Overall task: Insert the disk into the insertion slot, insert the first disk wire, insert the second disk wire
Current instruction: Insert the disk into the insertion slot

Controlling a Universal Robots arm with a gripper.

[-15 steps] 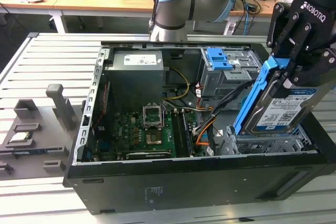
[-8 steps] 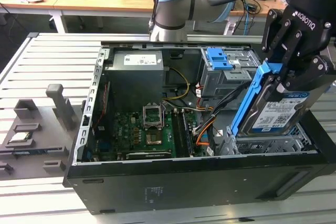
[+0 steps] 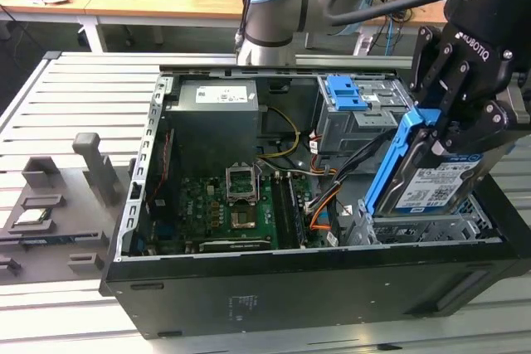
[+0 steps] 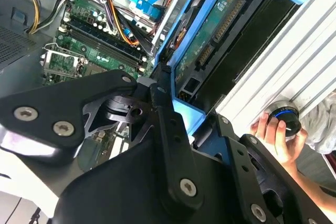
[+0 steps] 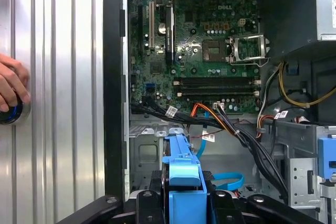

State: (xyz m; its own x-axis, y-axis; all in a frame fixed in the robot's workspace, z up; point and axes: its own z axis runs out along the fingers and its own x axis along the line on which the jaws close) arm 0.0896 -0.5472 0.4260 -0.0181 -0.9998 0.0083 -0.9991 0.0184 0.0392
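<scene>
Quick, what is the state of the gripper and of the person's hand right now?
Gripper: closed, holding the disk.
Hand: fingers resting on a round blue-ringed knob.

Bright, even light fills the exterior view. The slatted table [image 3: 75,80] shines pale at nine o'clock, while the open computer case [image 3: 249,300] holds soft shadow inside, darkest around the power supply [image 3: 216,134] at twelve. At three o'clock the disk [image 3: 440,184] shows a well-lit label below the dark gripper [image 3: 444,126]. In the second wrist view the table glares almost white. In the first wrist view the motherboard [image 5: 199,51] glints with small highlights.
</scene>
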